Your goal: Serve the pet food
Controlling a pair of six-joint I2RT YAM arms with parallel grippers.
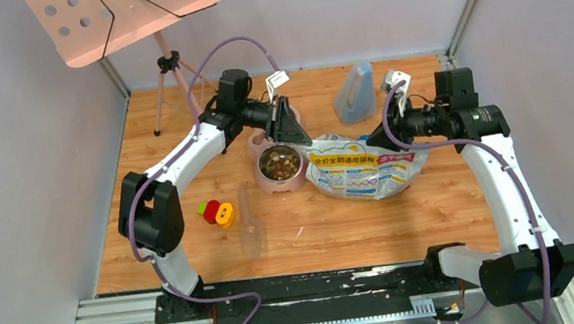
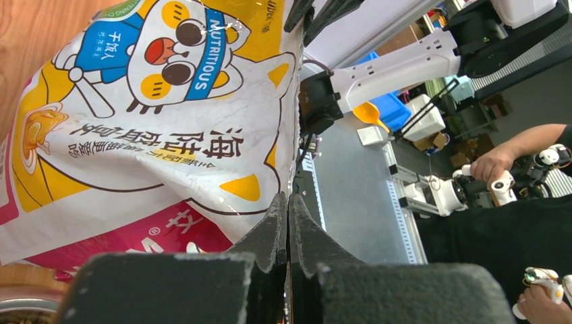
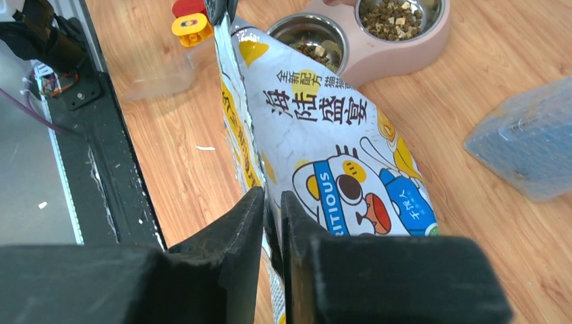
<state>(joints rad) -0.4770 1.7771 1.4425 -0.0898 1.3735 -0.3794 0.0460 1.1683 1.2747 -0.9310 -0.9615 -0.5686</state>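
From above, my left pincer reaches over the pink double bowl in the middle of the frame. Its tips meet the left end of the bag. My right pincer is at the bag's upper right edge. From up here I cannot tell how wide either one stands. The pet food lies in the bowl's nearer cup, just left of the bag. A red-and-yellow toy lies left of the bowl, and a clear scoop is to the toy's lower right. A blue container stands above the bag.

In my left wrist view, my left pincer at bottom centre is pressed together with no gap. The edge of the bag runs down into its tips, so I am pinching that edge. The printed face of the bag fills the left half of the frame.

In my right wrist view, my right pincer at bottom centre stands narrow, nipping the near edge of the bag in its slot. The pet food sits in both cups of the pink double bowl along the top of the frame. My left pincer grips the bag's far corner, beside the toy.
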